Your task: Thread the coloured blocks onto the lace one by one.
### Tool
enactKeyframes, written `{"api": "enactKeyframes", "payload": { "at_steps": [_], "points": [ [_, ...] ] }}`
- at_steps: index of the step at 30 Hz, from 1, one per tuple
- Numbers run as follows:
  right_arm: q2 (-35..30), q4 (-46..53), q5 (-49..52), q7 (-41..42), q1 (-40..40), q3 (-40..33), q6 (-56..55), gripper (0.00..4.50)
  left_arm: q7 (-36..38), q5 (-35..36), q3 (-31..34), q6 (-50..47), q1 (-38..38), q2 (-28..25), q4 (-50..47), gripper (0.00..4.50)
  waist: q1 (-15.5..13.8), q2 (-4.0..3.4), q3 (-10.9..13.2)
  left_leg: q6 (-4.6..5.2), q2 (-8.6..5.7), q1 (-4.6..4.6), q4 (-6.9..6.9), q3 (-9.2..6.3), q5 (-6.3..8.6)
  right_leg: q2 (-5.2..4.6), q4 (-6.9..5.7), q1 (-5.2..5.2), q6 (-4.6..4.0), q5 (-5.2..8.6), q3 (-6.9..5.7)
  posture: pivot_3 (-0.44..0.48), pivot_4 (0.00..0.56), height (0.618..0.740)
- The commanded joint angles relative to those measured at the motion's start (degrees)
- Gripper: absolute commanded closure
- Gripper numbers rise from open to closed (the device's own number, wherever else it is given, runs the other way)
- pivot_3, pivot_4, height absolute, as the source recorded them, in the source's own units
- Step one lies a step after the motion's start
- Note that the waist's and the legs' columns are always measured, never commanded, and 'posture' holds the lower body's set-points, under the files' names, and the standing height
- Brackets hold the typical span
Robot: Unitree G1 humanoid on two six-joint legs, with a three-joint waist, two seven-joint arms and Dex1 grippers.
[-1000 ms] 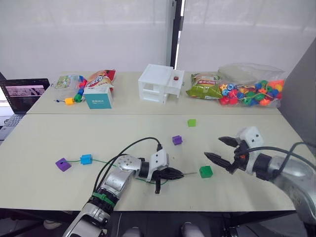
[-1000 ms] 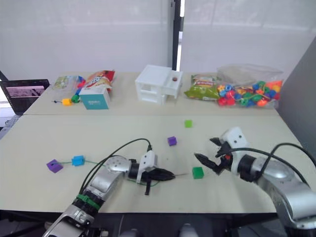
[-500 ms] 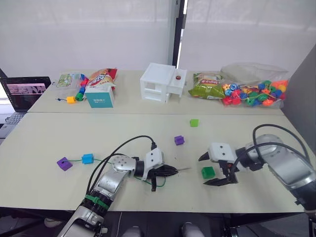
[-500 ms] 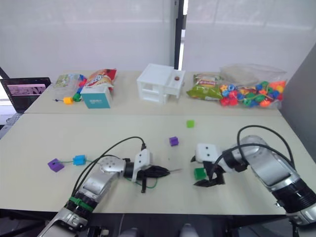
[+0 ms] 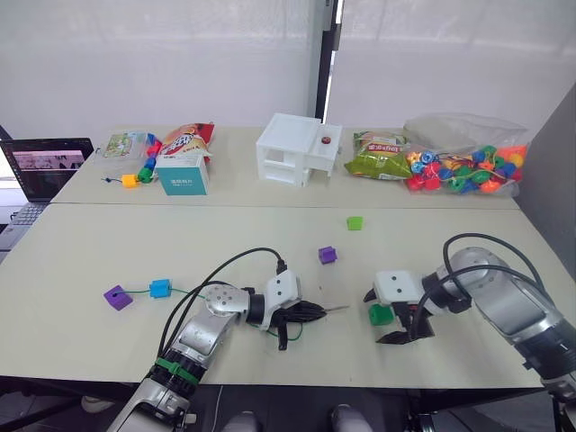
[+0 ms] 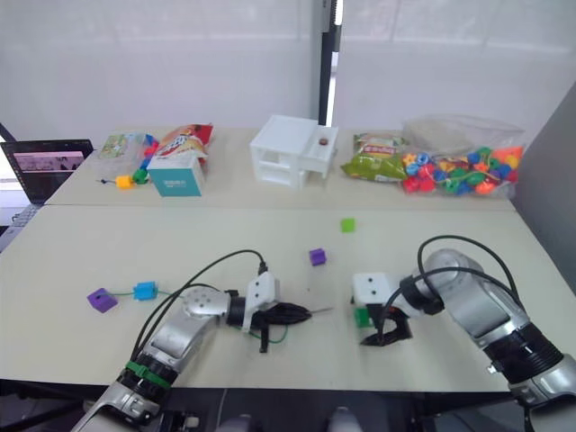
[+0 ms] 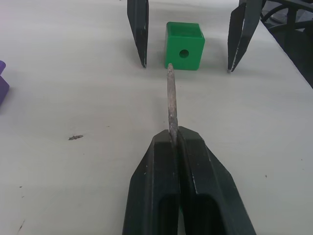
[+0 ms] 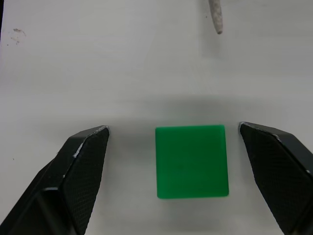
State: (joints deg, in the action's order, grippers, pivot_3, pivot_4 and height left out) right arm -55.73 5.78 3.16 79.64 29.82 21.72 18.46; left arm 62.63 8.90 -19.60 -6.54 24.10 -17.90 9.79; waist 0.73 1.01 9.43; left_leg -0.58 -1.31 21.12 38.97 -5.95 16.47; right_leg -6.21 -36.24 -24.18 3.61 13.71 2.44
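Five blocks out: two purple (image 5: 115, 297) (image 5: 328, 255), blue (image 5: 160, 288), light green (image 5: 355, 222), dark green (image 8: 191, 160) between the right gripper (image 8: 176, 176)'s wide-spread fingers. Left gripper (image 7: 172, 139) fingers pinch the lace tip (image 7: 171, 98). Clear bag (image 5: 463, 157) holds loads of beads.

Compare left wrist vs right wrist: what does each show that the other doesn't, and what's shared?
Left wrist: the left claw shut on the lace's needle tip, a hole in the dark green block's side facing that tip, and a purple block's edge.

Right wrist: the right claw from above, open, fingers apart from the block on both sides, plus the block's plain top face.

Shared: the dark green block between the right claw's fingers, the needle tip aimed at it, the table.
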Motion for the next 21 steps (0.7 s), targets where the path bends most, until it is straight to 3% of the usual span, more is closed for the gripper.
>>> {"api": "enactKeyframes", "payload": {
  "at_steps": [1, 10, 21],
  "points": [
    [0.4, 1.9, 0.2, -1.0, -0.3, -2.0, 0.3, 0.27, 0.3, 0.2, -0.4, 0.3, 0.4, 0.4, -0.9, 4.5, 0.0, 0.0, 0.0, 0.0, 0.0, 0.0, 0.0, 0.0, 0.0, 0.0, -0.01, 0.0, 0.0, 0.0, 0.0, 0.0, 0.15, 0.74],
    [-0.8, 5.3, -0.9, -0.6, -0.7, -1.9, 5.6, 3.28, 1.7, 0.5, -1.4, -0.5, 1.1, 1.0, -0.4, 4.5, 0.0, 0.0, 0.0, 0.0, -0.01, 0.0, 0.0, 0.0, 0.0, 0.0, -0.03, 0.0, 0.0, 0.0, 0.0, 0.0, 0.15, 0.74],
    [1.5, 12.3, 1.8, -3.6, -1.3, -2.6, 14.5, 3.31, 1.4, -2.3, -4.0, 0.6, 4.7, 4.0, 4.1, 4.5, -0.1, 0.0, 0.0, 0.01, -0.02, 0.0, 0.02, 0.0, 0.0, 0.0, -0.04, 0.0, 0.0, 0.0, 0.0, 0.0, 0.15, 0.74]
  ]
}}
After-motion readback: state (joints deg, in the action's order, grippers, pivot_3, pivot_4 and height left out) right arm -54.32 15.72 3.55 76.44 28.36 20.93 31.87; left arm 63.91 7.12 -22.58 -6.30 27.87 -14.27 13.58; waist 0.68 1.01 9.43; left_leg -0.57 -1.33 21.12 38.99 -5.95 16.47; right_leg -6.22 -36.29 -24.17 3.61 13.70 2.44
